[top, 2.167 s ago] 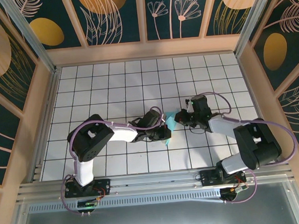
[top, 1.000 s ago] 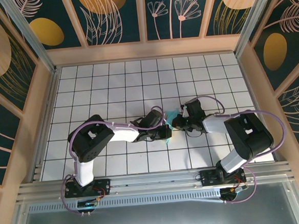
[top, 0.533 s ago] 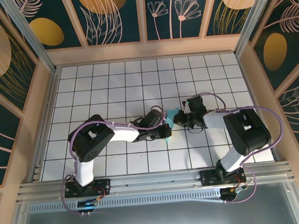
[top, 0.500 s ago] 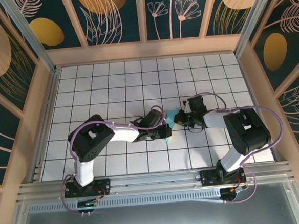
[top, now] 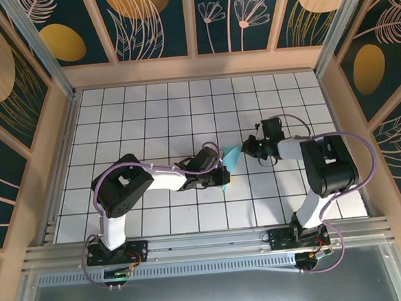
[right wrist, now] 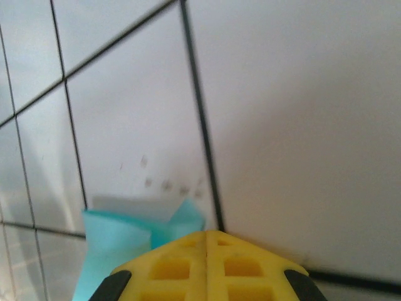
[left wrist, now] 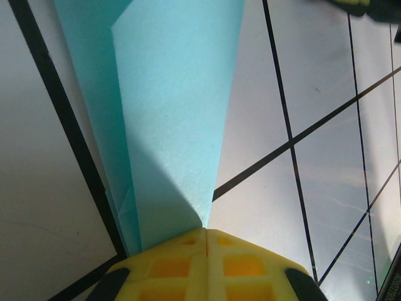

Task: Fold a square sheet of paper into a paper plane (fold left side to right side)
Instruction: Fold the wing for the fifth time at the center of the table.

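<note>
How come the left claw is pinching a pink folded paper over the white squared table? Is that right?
Not quite. The paper is turquoise-blue, not pink, as the left wrist view shows. The rest is right: the left gripper is shut on the folded paper, over the white squared table.

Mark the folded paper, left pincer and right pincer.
folded paper (left wrist: 175, 125), left wrist view, middle of top flap.
left pincer (left wrist: 207, 231), left wrist view, seam between shut fingertips.
right pincer (right wrist: 207, 233), right wrist view, seam between shut fingertips.

Paper plane (top: 229, 160) between left tool (top: 222, 178), right tool (top: 246, 149).
</note>
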{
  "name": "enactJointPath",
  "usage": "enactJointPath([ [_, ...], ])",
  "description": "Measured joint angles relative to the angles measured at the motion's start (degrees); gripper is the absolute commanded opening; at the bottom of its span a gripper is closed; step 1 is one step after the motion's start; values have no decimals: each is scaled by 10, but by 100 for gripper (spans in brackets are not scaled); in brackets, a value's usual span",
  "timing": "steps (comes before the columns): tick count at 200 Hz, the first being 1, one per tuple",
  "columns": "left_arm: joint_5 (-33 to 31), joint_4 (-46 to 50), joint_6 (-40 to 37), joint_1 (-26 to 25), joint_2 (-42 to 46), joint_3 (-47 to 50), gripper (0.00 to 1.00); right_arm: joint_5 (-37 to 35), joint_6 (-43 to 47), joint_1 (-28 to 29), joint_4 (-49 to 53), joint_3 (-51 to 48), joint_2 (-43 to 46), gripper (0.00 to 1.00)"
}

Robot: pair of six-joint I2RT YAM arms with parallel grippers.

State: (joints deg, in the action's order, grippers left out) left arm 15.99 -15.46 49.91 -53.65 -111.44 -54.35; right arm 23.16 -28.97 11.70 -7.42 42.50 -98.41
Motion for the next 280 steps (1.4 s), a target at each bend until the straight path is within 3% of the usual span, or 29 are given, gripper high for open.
enactJointPath([
  [53, 0, -1, 0, 0, 0, 0, 1, -26, 17, -23, 17, 26, -5, 0],
  [97, 0, -1, 0, 0, 0, 0, 0, -12, 15, -17, 28, -31, 120, 0],
  [126, 0, -1, 0, 0, 0, 0, 1, 17, -8, 27, 13, -76, 173, 0],
  [169, 0, 0, 0, 0, 0, -1, 1, 36, -41, 90, -16, -85, 145, 0],
  [280, 0, 1, 0, 0, 0, -1, 0, -7, -40, 100, -30, -34, 30, 0],
])
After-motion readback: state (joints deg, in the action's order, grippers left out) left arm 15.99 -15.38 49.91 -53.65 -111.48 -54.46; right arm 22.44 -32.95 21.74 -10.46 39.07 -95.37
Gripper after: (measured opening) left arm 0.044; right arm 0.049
